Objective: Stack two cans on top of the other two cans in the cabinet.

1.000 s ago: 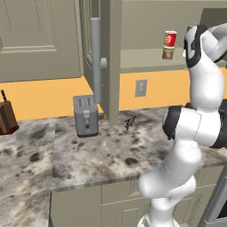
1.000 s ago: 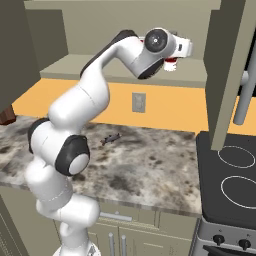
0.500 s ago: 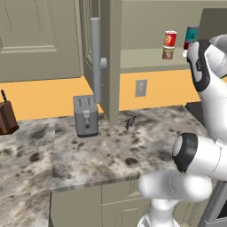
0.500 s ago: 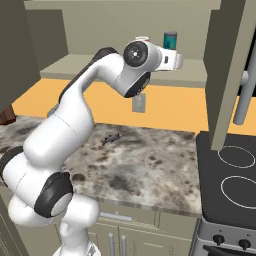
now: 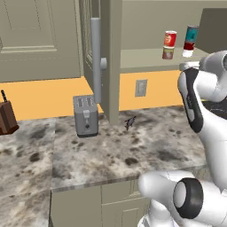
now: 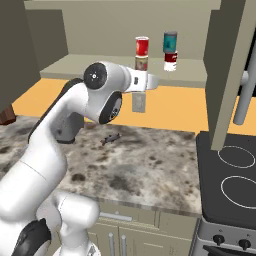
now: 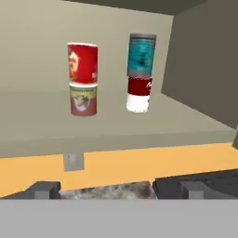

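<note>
Two stacks of two cans stand on the shelf of the open cabinet (image 7: pixel 42 125), catalogued left to right as the hand view shows them.

Item 1, left stack: bright red can (image 7: pixel 82 63) with a pale label, sitting upright on the short brown-grey can (image 7: pixel 83 99). Edges look aligned; no lean is visible.

Item 2, right stack: teal-blue can (image 7: pixel 141 55) with a grey lid, upright on the small can that is dark red above and white below (image 7: pixel 139 94). It stands just beside the left stack, with a clear gap between them and the cabinet's right wall well apart.

Item 3, gripper (image 7: pixel 118 189): fingers spread wide, holding nothing, set back from the shelf and below its front edge, over the marbled worktop (image 5: pixel 133 155).

Item 4, cabinet door (image 5: pixel 111 62): swung open, with its long grey bar handle (image 5: pixel 95 60) facing the room.

Status, as a judgement: both stacking steps appear complete, and the step in hand is clearing the arm away. The next move calls only for keeping the open gripper away from the shelf so that neither stack gets nudged.
</note>
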{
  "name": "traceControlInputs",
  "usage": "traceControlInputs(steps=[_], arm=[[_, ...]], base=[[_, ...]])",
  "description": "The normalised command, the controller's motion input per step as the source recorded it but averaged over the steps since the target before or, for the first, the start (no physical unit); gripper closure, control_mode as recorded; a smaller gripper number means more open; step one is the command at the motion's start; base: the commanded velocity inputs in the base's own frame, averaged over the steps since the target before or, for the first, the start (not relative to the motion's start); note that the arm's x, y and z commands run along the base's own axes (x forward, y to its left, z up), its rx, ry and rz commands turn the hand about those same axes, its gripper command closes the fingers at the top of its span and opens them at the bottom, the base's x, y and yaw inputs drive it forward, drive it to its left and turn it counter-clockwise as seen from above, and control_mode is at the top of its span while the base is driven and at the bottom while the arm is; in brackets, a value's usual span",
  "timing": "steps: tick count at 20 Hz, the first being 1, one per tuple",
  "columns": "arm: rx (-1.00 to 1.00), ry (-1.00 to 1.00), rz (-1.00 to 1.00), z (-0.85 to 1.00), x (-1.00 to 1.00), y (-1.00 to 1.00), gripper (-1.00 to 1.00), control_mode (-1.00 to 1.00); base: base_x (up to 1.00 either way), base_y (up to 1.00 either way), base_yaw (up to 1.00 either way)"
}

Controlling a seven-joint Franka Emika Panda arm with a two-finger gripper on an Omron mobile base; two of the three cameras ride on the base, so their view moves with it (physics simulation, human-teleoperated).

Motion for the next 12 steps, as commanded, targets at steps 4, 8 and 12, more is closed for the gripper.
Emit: traceControlInputs(steps=[4,8,12], arm=[[0.00,0.18,-0.06,-0.26,-0.67,0.58,-1.00,-1.00],[0.00,0.21,-0.02,-0.23,-0.63,0.55,-1.00,-1.00],[0.04,0.26,0.00,-0.19,-0.59,0.51,-1.00,-1.00]], base=[[0.00,0.00,0.00],[0.00,0.00,0.00],[0.00,0.00,0.00]])
